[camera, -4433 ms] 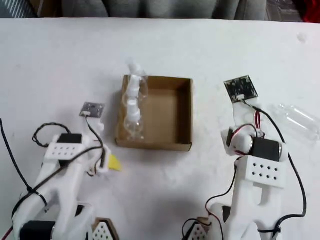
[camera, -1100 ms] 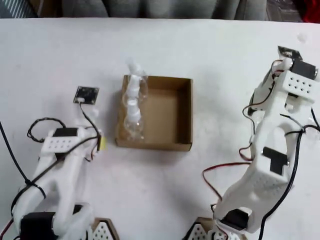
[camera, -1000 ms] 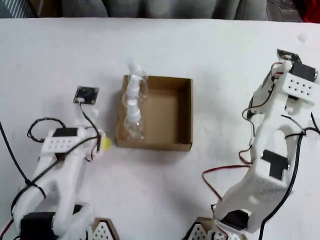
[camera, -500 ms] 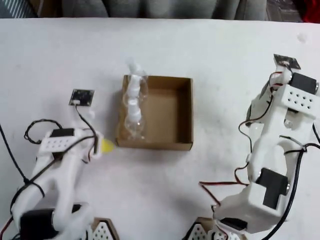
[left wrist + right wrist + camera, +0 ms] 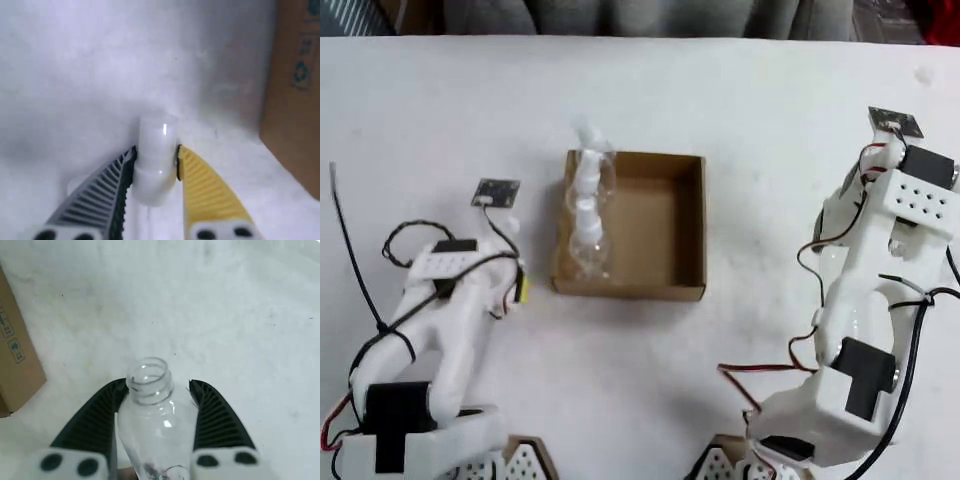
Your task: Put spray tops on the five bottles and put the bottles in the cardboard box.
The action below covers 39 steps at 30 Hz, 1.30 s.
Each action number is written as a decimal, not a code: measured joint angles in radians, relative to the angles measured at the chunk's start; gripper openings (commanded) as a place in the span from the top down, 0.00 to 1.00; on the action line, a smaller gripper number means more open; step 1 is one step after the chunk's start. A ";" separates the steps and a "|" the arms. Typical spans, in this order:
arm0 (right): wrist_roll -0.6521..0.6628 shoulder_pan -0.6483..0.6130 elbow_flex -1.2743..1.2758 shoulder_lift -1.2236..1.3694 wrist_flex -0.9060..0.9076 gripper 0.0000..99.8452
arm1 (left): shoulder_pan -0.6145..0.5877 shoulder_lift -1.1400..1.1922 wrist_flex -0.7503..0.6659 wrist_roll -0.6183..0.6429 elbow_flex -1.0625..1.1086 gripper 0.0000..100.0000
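- On the white table [image 5: 740, 100], about midway between its left and right edges, sits the cardboard box [image 5: 660, 230], open side up; brown bare floor over most of it
- inside the box, tight against its left wall, there's a bunch of clear bottles [image 5: 588, 215] lying in a line; looks like white tops on them, but I honestly can't count them; the far one pokes out over the box's far rim
- the left arm [image 5: 440, 310] is down toward the table's near-left corner, with the left gripper [image 5: 155, 152] just off the box's near-left corner
- the wrist cam makes it obvious: the grey finger and the yellow finger are pinching a white spray top [image 5: 156, 165] from both sides; the top stands upright between them; the box wall is just beside it, not touching
- the right arm [image 5: 880, 260] stands tall near the table's right edge, well apart from the box
- the right gripper [image 5: 156, 387] has its two black fingers closed around an open bottle [image 5: 150, 420]; clear plastic, neck bare, no top on it; the neck sticks out past the fingertips
- a corner of the box shows off to the side in that same wrist cam, apart from the bottle; whether the bottle's base touches the table, can't tell
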 measured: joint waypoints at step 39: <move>0.041 -0.717 0.904 -1.478 -0.683 0.98 | -0.276 -0.918 0.334 0.344 -0.247 0.98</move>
